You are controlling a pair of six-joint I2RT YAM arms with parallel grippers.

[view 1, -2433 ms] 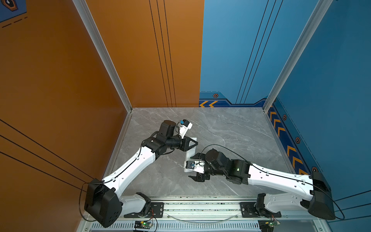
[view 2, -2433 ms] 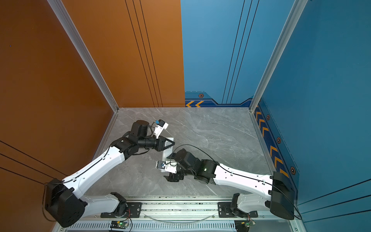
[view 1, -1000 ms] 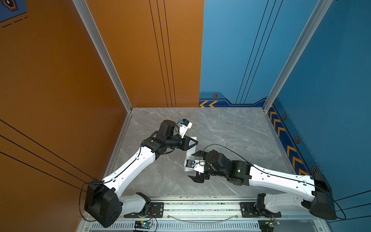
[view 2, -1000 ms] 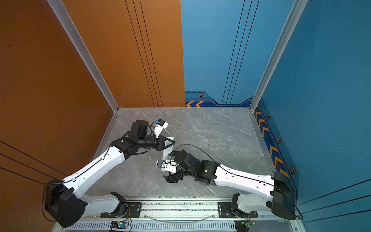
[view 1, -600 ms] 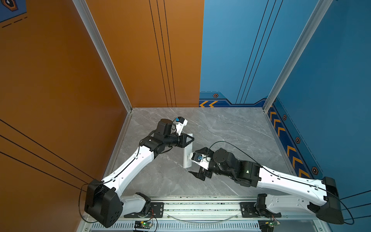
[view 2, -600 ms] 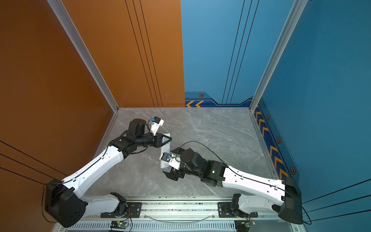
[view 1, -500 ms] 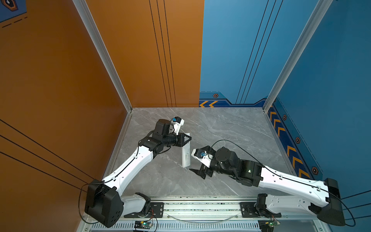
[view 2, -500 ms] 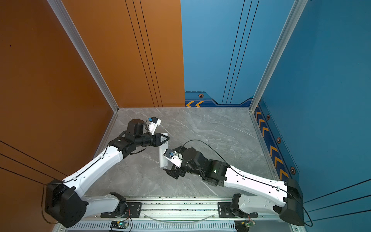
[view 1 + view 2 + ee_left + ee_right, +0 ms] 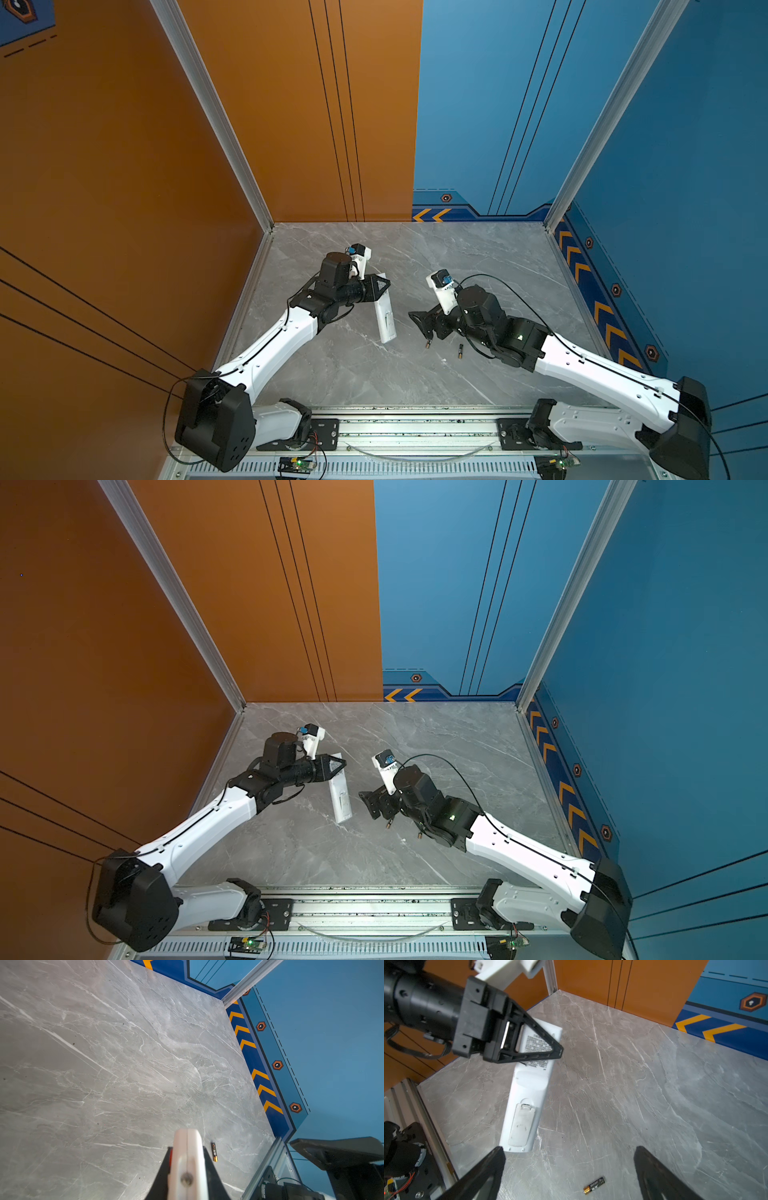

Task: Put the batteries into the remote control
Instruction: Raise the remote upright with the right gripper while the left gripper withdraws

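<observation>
Left gripper (image 9: pixel 385 286) is clamped on the remote control (image 9: pixel 384 320) near its back-edge end. One finger lies over the back face and one under the front. The left wrist view shows the remote edge-on between the fingers. The remote is back side up in the left half of the table (image 9: pixel 478 257). Its long axis runs roughly from back edge toward front edge. Cannot tell if the free end touches the surface or hangs just above it.

Right gripper (image 9: pixel 419 326) is spread wide and holds nothing. It sits just right of the remote's free end, not touching it.

The nearer battery (image 9: pixel 427 343) lies flat on the table, just frontward of this gripper. In the right wrist view it sits within the span of the open fingers but short of their tips. Its long axis runs closer to the closing direction than across it. Likely the wrist must turn so the fingers close on the slim sides, not the ends.

The other battery (image 9: pixel 460 351) is a bit further right, by the right forearm, with its axis back-to-front. Both lie about mid-table, slightly nearer the front edge. The right arm is clearly nearer to both, and the left is busy holding.

The only container is the battery bay near the remote's free end. Its battery cover (image 9: pixel 521 1124) is on and shut, so the inside is hidden. Both batteries are out on the table, so nothing is loaded. The cover looks like it has to come off first.
</observation>
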